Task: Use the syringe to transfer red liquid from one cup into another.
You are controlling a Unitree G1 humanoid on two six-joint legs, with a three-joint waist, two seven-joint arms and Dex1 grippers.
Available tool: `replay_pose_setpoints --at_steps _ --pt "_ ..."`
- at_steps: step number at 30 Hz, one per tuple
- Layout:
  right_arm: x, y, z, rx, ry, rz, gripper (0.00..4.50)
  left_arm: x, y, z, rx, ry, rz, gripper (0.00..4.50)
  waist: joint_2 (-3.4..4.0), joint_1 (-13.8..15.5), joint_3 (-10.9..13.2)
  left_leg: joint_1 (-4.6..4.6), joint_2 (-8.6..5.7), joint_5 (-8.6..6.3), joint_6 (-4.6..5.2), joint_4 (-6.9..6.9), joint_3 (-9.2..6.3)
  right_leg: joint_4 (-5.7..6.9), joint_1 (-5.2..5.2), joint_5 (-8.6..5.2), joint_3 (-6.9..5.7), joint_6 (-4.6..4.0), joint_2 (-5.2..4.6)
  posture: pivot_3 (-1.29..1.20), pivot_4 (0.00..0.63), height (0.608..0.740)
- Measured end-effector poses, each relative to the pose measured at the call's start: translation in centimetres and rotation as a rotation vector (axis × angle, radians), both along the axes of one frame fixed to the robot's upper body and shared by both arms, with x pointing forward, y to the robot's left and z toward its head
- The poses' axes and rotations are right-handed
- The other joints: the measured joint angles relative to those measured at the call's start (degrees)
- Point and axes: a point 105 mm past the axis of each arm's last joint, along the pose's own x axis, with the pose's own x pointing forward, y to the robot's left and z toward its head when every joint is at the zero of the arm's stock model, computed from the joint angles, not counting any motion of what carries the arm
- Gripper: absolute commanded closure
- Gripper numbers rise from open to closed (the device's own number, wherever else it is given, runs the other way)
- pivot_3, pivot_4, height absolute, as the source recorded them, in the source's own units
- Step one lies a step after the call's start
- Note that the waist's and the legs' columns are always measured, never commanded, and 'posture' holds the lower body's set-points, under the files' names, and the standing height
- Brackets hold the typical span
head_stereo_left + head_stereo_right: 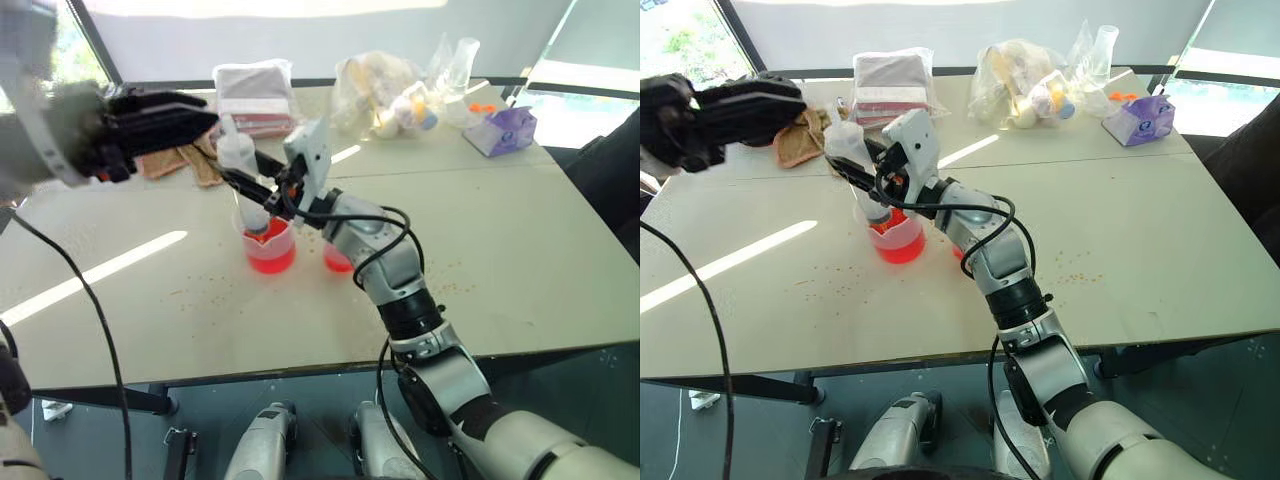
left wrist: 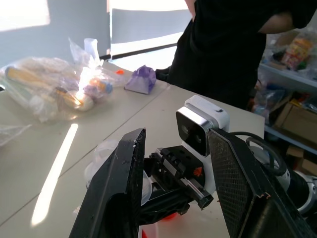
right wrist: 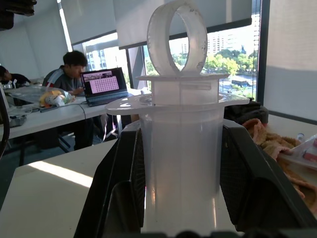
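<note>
syringe [image 3: 181, 148] clamped in right pincer [image 1: 262, 190]; tip in beaker [image 1: 270, 247] | left pincer [image 2: 178, 198] apart

syringe [image 1: 243, 165] stands in the beaker [image 1: 270, 248]; smaller cup [image 1: 337, 260] just right of it, on the table [image 1: 500, 260]

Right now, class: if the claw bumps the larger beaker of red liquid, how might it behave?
The beaker looks like thin clear plastic, so probably light. Being only partly filled with red liquid, it might slide or tip, likely slopping liquid onto the table.

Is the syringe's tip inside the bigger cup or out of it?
Inside. The syringe, gripped by the right hand, slants down with its tip in the cup of red liquid.
</note>
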Motion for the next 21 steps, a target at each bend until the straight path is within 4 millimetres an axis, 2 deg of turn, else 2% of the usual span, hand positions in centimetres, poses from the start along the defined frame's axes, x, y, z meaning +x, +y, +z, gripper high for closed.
replay_pose_setpoints --at_steps 16,21 --pt "0.4 -0.1 -0.4 -0.003 0.003 -0.012 3.08 0.2 0.2 -2.7 0.065 0.037 0.019 2.44 0.0 0.04 0.0 0.01 0.0 0.01 -0.02 -0.02 -0.01 0.0 0.01 0.0 0.0 -0.01 0.0 0.0 0.15 0.736" --pt "0.3 -0.1 -0.4 -0.008 0.003 -0.004 3.08 0.7 0.3 -3.0 0.066 0.025 0.031 2.44 0.0 0.04 0.0 0.01 0.0 0.01 -0.02 -0.02 -0.01 -0.01 0.01 0.0 0.0 0.0 0.0 0.0 0.15 0.736"
